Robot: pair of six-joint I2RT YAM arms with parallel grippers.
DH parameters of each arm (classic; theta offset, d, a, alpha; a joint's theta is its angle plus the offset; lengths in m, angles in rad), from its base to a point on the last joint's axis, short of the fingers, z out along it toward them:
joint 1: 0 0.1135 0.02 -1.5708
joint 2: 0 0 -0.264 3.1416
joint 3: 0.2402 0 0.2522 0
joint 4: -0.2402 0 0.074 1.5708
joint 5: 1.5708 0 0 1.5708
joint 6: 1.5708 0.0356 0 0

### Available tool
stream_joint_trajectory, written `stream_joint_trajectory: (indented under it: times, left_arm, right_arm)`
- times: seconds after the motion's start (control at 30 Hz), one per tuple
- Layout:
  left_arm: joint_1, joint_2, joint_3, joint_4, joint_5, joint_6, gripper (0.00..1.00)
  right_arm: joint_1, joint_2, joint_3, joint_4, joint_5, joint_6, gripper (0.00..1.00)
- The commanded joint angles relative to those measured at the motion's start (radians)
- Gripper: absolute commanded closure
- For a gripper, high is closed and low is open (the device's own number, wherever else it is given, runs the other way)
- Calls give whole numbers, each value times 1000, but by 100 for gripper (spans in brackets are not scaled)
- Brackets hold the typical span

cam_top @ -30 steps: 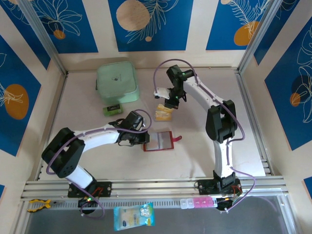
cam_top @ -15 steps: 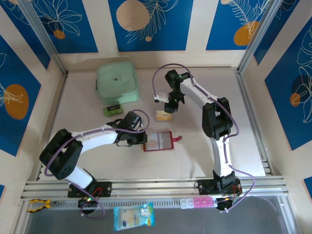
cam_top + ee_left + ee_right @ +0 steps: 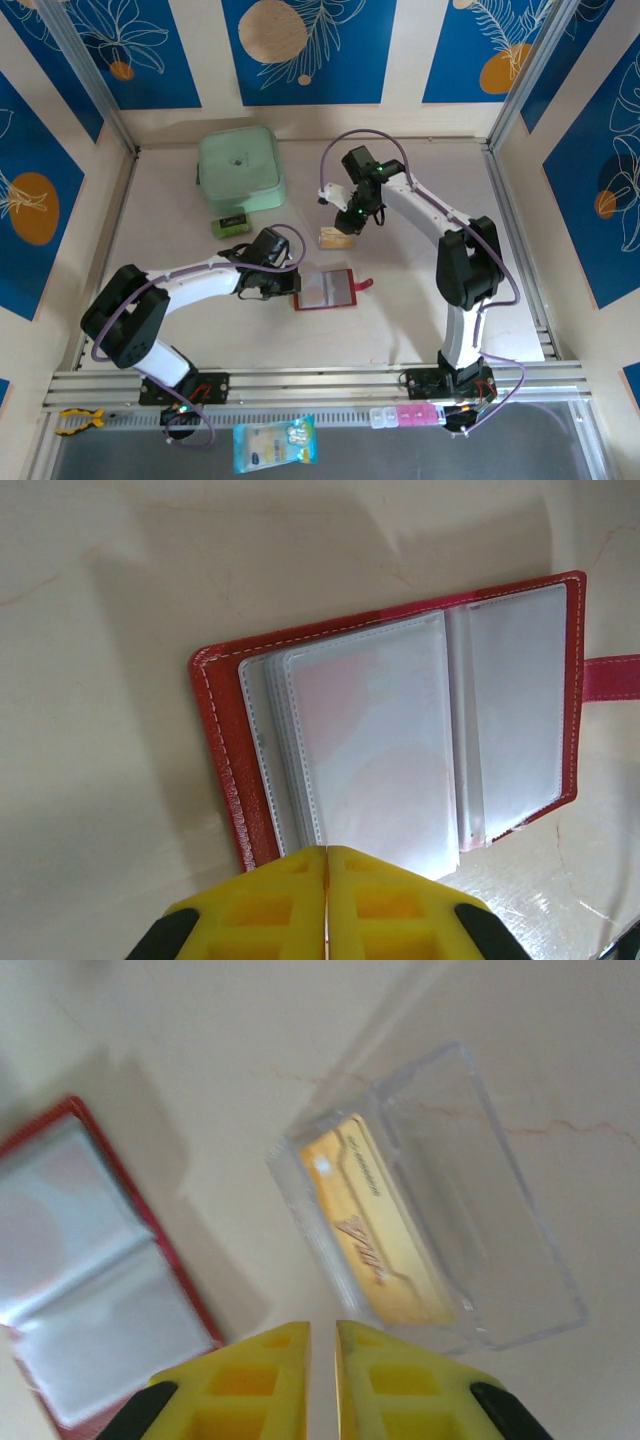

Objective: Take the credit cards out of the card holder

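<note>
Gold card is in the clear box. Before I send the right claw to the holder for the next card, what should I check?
1. gold card lying inside the clear box: ok.
2. right claw empty, jaws a narrow slit apart: ok.
3. card holder lying open, sleeves facing up: ok.
4. left claw shut at the holder's edge: ok; whether it pins the holder down: cannot tell.
5. Any card left in the sleeves: cannot tell.
</note>
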Motion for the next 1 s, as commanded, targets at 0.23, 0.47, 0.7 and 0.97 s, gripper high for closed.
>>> stream_joint_trajectory:
  times: [0.23, 0.47, 0.7, 0.97]
  left_arm:
    - [12, -7, -18, -24, -5, 41, 92]
    - [13, -3, -33, -7, 6, 37, 92]
    - [12, 25, -39, 15, 22, 26, 94]
    - [12, 49, -37, 3, 15, 25, 95]
  right_arm:
    - [111, -177, -301, 259, -50, 788, 90]
    - [196, -276, -474, 399, -51, 1073, 95]
    - [236, -273, -496, 392, -80, 1162, 99]
    - [251, -247, -512, 425, -124, 1174, 100]
